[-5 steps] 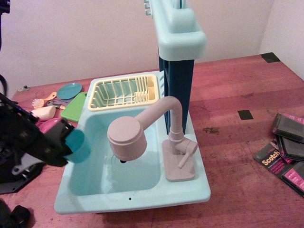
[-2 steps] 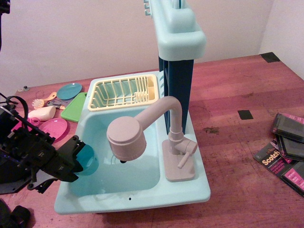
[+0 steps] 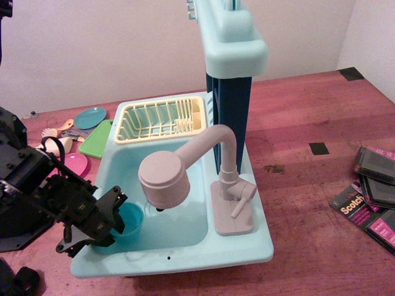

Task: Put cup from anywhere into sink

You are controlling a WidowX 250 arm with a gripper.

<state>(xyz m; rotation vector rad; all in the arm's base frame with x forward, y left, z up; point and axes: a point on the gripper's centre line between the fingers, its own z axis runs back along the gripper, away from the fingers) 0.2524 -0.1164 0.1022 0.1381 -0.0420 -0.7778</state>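
Note:
The teal-blue cup [image 3: 131,222] is upright, low inside the front-left corner of the pale aqua sink [image 3: 185,256], with its opening facing up. My black gripper [image 3: 113,217] reaches over the sink's left rim. Its fingers [image 3: 117,198] sit on either side of the cup's left part and look closed on it. The cup's left side is hidden behind the fingers. I cannot tell whether the cup's base touches the basin floor. The beige-pink faucet [image 3: 165,179] hangs over the basin just right of the cup.
A yellow dish rack [image 3: 162,119] fills the sink's back section. A tall blue and aqua post [image 3: 231,74] rises behind the faucet. Pink, green and teal plates [image 3: 92,145] and small toys lie left of the sink. Dark packets [image 3: 370,197] lie at the right.
My gripper has carried the cup from above the sink's left rim to the right and down into the basin. The cup has turned from sideways to upright.

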